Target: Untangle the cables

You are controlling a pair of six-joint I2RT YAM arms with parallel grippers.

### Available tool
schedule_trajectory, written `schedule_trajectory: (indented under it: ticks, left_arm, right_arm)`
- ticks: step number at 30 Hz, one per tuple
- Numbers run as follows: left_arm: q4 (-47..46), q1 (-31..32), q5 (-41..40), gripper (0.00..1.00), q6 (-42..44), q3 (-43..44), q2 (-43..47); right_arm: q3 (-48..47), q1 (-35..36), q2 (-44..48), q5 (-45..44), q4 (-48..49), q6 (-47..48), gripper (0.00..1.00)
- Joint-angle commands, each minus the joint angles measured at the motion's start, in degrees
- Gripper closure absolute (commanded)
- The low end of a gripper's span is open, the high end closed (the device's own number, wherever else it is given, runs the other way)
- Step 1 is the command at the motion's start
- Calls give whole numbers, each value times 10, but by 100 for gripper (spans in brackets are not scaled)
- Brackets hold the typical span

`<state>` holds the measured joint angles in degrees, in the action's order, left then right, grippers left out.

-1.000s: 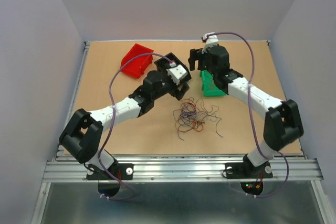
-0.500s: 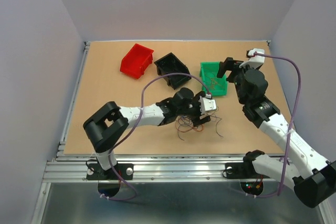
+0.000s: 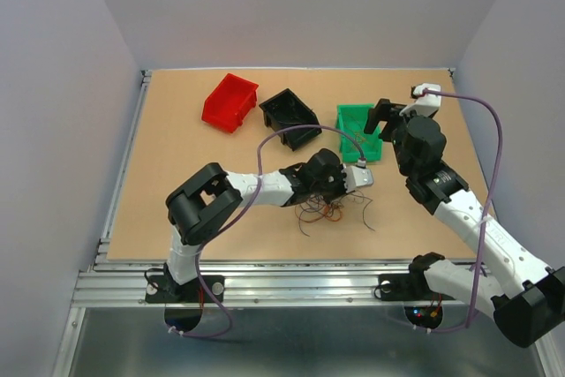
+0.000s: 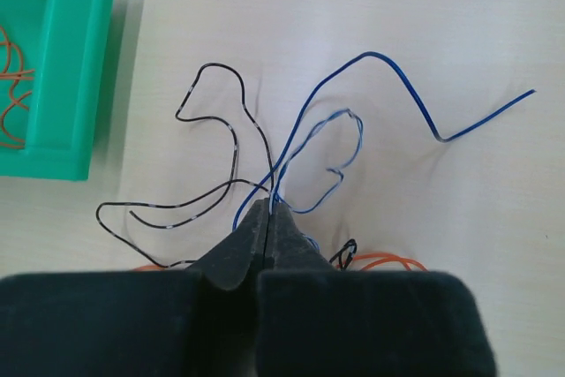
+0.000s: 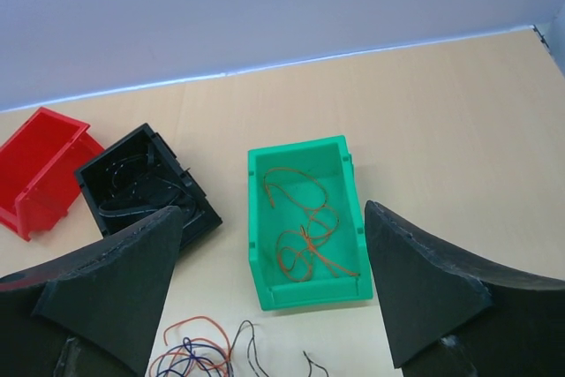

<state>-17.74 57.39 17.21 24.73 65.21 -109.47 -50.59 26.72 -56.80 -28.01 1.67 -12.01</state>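
Jaws of my left gripper (image 4: 267, 215) clamped on a blue wire (image 4: 371, 54), right gripper (image 5: 269, 306) wide apart — strand-pulling step, next lift it clear of the cables (image 3: 322, 209).

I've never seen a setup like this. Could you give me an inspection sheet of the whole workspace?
Surface: tan board.
Job's things: tangle of thin wires mid-table; orange wires in the green bin; dark strands in the black bin; red bin beside it.
Clutter: nothing seen.
Claws: left claw shut on blue wires; right claw open, empty, near the green bin.
Cables: lilac cable looping along each arm.
Surroundings: plain pale walls; metal rail at the near edge.
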Motion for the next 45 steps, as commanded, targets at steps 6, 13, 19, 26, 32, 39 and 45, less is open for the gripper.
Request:
schedule_trajectory:
  ticks: [6, 13, 19, 26, 32, 39, 45]
  left_arm:
    - [20, 1, 12, 100, 14, -13, 171]
    - [103, 0, 27, 100, -13, 15, 325]
    - [118, -2, -16, 100, -20, 30, 430]
    - [132, -3, -71, 100, -46, 48, 465]
    - [132, -6, -98, 100, -64, 32, 458]
    - [133, -19, -56, 100, -77, 18, 457]
    - [136, -22, -38, 100, -82, 17, 453]
  right_arm:
    - [16, 2, 10, 46, 11, -2, 14]
    - [40, 2, 55, 276, 52, 11, 15]
    - [69, 2, 79, 429, 90, 20, 17]
    - [103, 2, 102, 511, 158, 9, 23]
    - [134, 2, 147, 605, 189, 21, 28]
    - [148, 2, 137, 648, 206, 59, 33]
    - [140, 2, 105, 667, 222, 62, 23]
